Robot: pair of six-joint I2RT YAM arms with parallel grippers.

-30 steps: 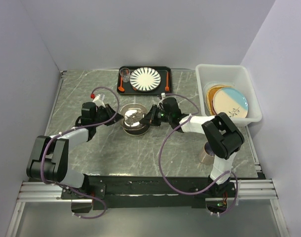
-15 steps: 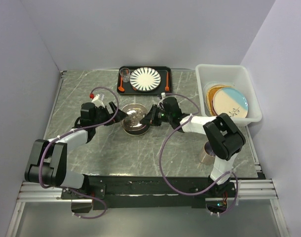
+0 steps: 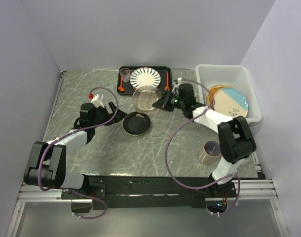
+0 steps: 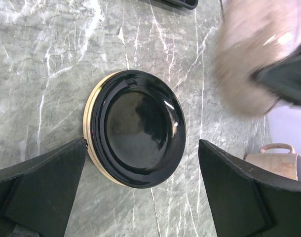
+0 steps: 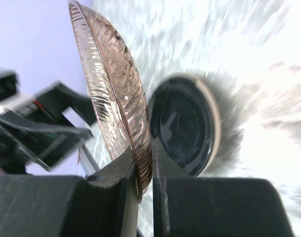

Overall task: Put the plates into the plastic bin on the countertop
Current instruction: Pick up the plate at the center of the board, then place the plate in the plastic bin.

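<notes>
Between lilac walls, over marble countertop, right tool pinches plate; left tool gapes.

Grey-green marble countertop under black plate, black tray, plastic bin, mug

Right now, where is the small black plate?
In the top view the small black plate lies flat on the countertop, left of centre, just right of the open left hand.

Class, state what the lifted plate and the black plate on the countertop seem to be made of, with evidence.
The lifted plate: probably pressed glass; pinkish, translucent, wavy embossed pattern.
The black plate: likely glazed ceramic; glossy reflections, tan edge.
</notes>
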